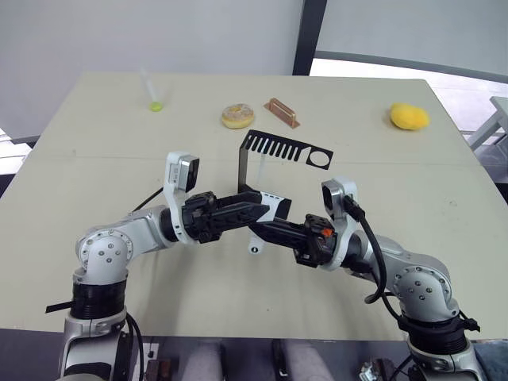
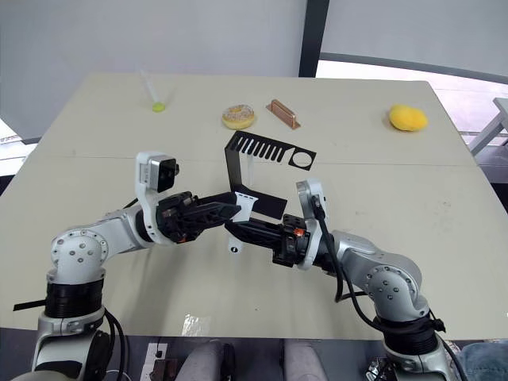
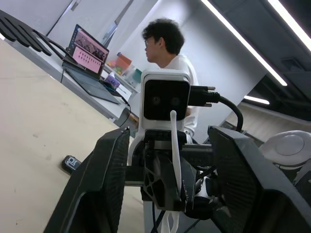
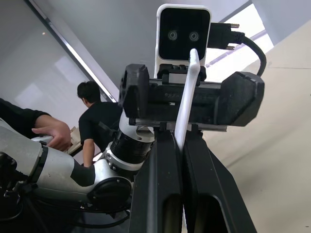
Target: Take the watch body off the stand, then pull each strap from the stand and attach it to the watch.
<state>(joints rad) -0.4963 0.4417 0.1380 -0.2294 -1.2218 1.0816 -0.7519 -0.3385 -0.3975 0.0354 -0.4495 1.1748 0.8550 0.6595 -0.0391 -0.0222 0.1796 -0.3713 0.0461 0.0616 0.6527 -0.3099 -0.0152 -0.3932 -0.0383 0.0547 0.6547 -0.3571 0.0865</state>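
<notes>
**Q:** While both grippers are gathered just in front of the stand, on the robot's side, which step is judged to be in hand?

**A:** Strap handling. One strap is pinched between the closed fingers of the right gripper, and its free end is seen standing up past the fingertips. The left gripper is held with its fingers spread wide. Nothing is gripped by it, and the right gripper's tips are bracketed between them.

**Q:** Where is the watch body placed?

**A:** It is not fixed with certainty. A small dark rounded thing is seen lying flat on the table, near the stand and apart from both grippers. It is taken, tentatively, for the watch body.

**Q:** What is called for next?

**A:** The held strap would have to be gripped by the left gripper and then let go by the right. The strap end would then have to be lined up squarely with the body's edge before being pressed home. A skewed approach is judged the main risk.

**Q:** What is hidden?

**A:** The stand's base is partly covered by the crossed arms. The second strap cannot be made out. Which end of the held strap is clamped cannot be told.
</notes>
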